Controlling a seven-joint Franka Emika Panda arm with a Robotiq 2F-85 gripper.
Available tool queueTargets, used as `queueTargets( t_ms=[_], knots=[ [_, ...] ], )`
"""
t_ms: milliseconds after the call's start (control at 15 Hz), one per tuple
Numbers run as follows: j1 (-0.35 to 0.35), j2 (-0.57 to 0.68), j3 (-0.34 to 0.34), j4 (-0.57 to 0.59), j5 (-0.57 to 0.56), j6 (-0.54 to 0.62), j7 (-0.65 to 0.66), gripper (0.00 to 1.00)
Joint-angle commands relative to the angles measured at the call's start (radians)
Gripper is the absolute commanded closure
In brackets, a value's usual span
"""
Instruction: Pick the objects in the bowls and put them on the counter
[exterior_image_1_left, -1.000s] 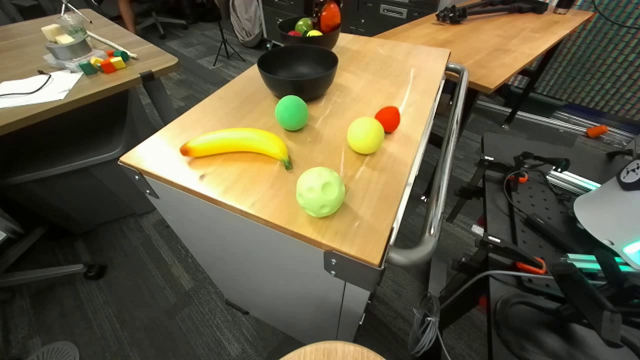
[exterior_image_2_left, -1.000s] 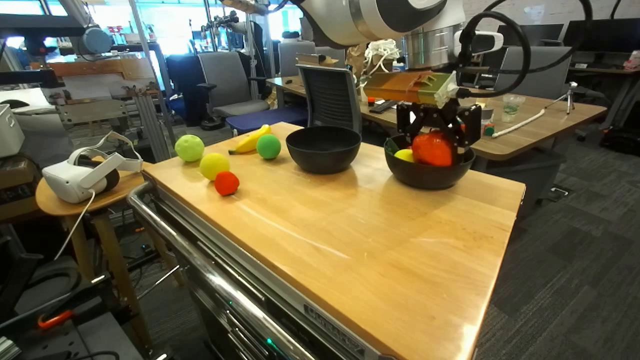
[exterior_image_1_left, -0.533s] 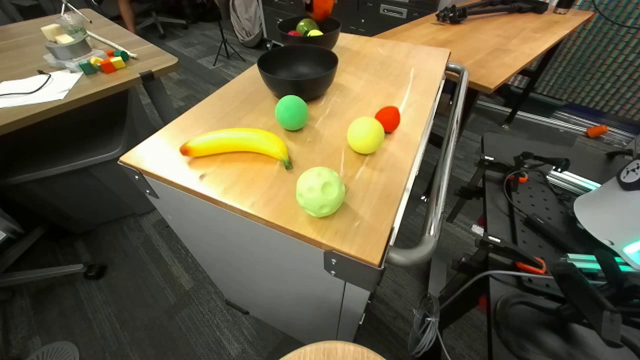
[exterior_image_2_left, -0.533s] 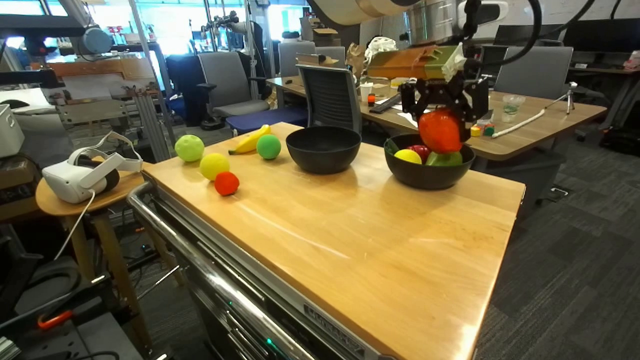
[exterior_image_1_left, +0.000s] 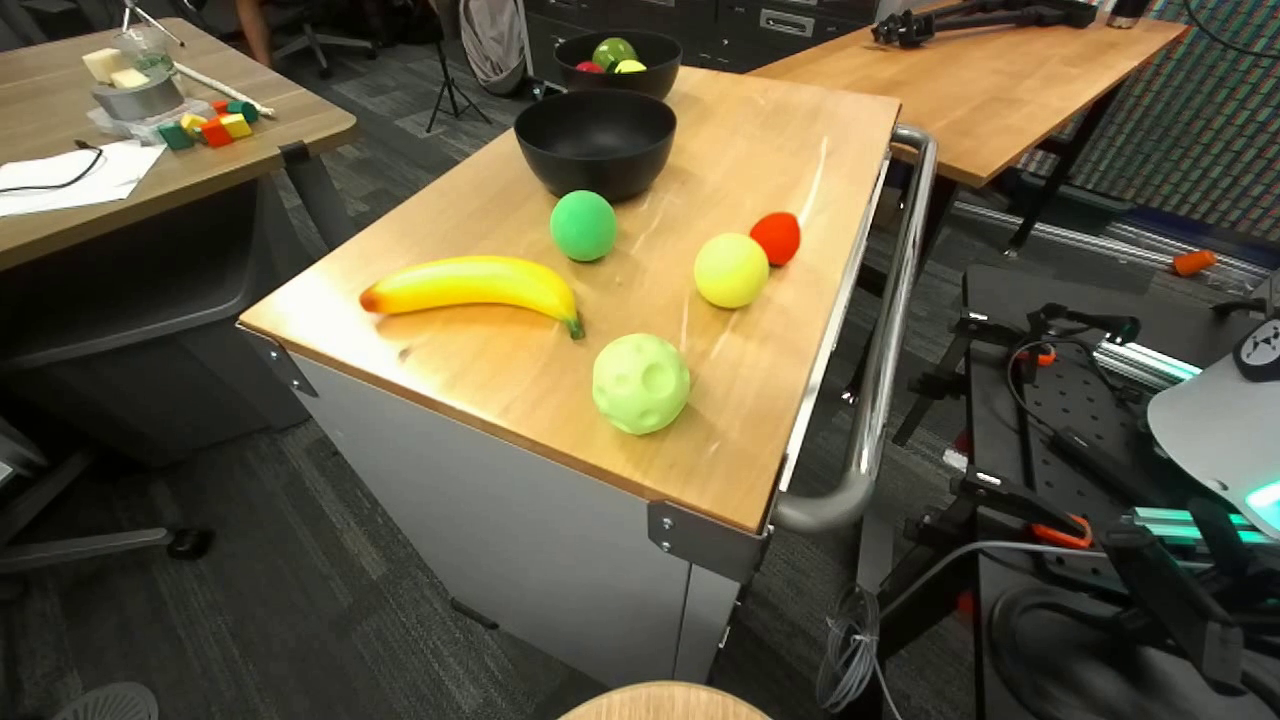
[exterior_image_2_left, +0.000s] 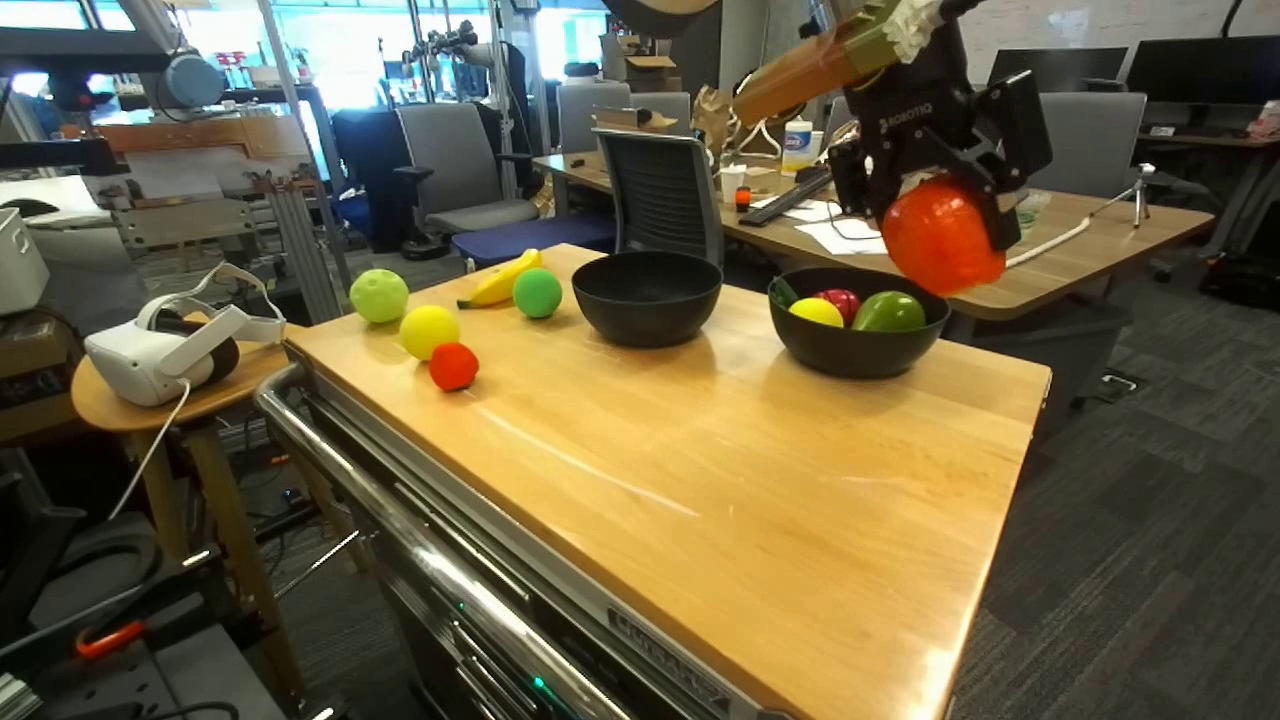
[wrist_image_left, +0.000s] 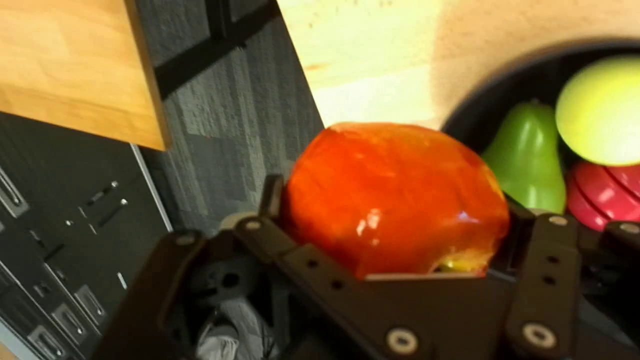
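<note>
1. The claw (wrist_image_left: 395, 206) is closed on a large, glossy, red-orange round fruit (exterior_image_2_left: 942, 236); its 2 fingers (wrist_image_left: 271, 196) touch it from opposite sides.
2. This fruit is in the air, near a round black bowl (exterior_image_2_left: 860, 355) and higher than its front rim. I cannot tell if it is directly above the bowl.
3. In the wrist view, the longer visible axis of the fruit goes across, from finger to finger. In an exterior view, fruit and claw are tilted, with the free side of the fruit pointing down and slightly right.
4. This bowl contains a green pear-shaped fruit (wrist_image_left: 532, 160), narrow end toward the top of the wrist view, a yellow round fruit (wrist_image_left: 602, 112), a pink-red grooved fruit (wrist_image_left: 600, 197) and a dark green piece (exterior_image_2_left: 785, 292), mostly hidden.
5. Another black bowl (exterior_image_2_left: 648, 325), also round, stands upright near it on the light wooden worktop (exterior_image_2_left: 700, 430); its dark inside is visible.
6. On the worktop lies a curved yellow banana (exterior_image_1_left: 470, 283). In an exterior view its long axis goes almost left to right, brown tip left, green stem right.
7. Near the banana are a bright green ball (exterior_image_1_left: 584, 226) and a pale green dimpled ball (exterior_image_1_left: 641, 384). A smooth yellow ball (exterior_image_1_left: 732, 271) is just beside a small red fruit (exterior_image_1_left: 778, 238).
</note>
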Motion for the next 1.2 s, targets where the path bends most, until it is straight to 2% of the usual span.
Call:
queueTargets(
  t_ms=[0,333,733,867,1133],
  knots=[
    [0.039,-0.049,-0.015,-0.111,-0.074,-0.111,0.110,0.40],
    [0.045,-0.038,0.029,-0.180,-0.044,-0.209,0.127,0.40],
    [0.042,-0.036,0.048,-0.214,-0.034,-0.245,0.148,0.40],
    [0.041,-0.038,0.049,-0.225,-0.031,-0.246,0.150,0.04],
    [0.038,-0.045,0.050,-0.243,-0.021,-0.244,0.150,0.00]
  ],
)
